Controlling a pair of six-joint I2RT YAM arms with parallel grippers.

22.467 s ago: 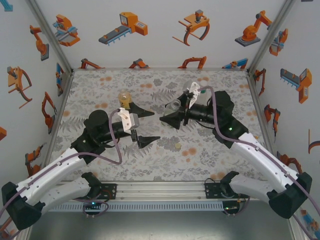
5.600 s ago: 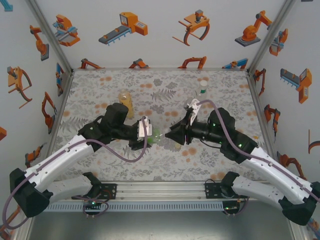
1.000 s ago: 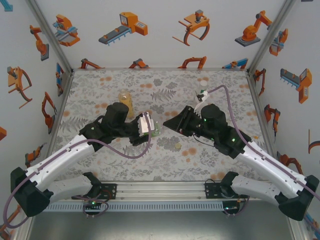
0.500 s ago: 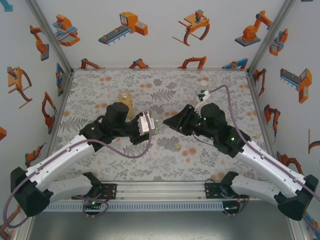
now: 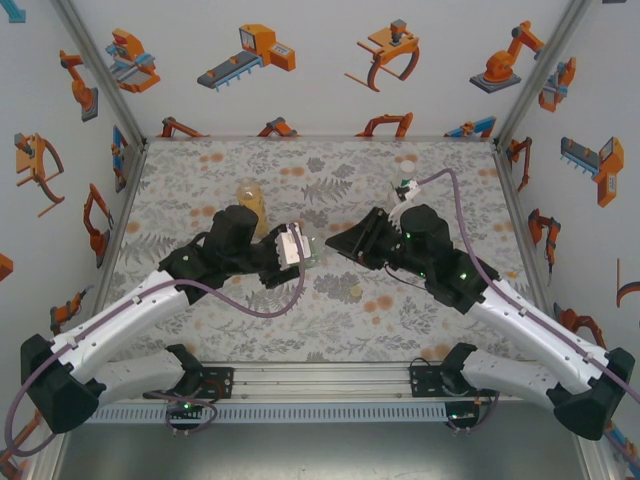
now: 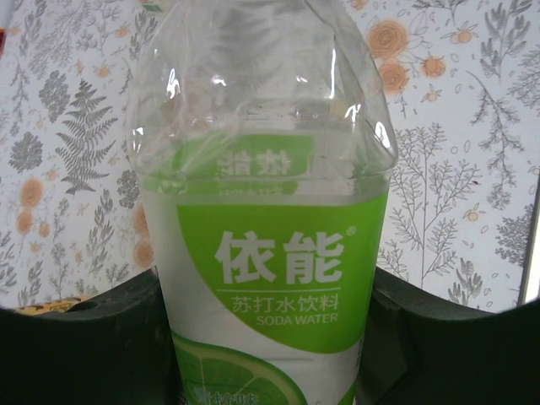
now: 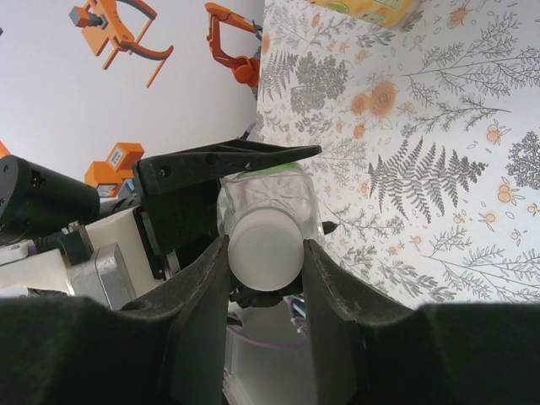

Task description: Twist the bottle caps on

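My left gripper [image 6: 266,354] is shut on a slim clear bottle [image 6: 266,211] with a green-white label, its black fingers [image 6: 84,337] pressed on both sides. In the top view this bottle [image 5: 311,262] hangs over the table's middle between both arms. My right gripper [image 7: 266,261] is shut on a white bottle cap [image 7: 266,251], which sits at the bottle's mouth. From above, the right gripper [image 5: 334,246] points at the bottle in the left gripper [image 5: 303,256]. An amber-yellow bottle [image 5: 248,195] stands behind the left arm. A yellow-green cap [image 5: 355,291] lies on the table.
A small bottle with green on it [image 5: 404,186] stands behind the right wrist, partly hidden. The amber bottle [image 7: 371,8] shows at the top edge of the right wrist view. White walls with orange robot pictures close the floral table [image 5: 330,320] on three sides.
Both grippers have moved down, and the right one has closed further, now at the bottle's mouth. The left arm now holds the bottle.
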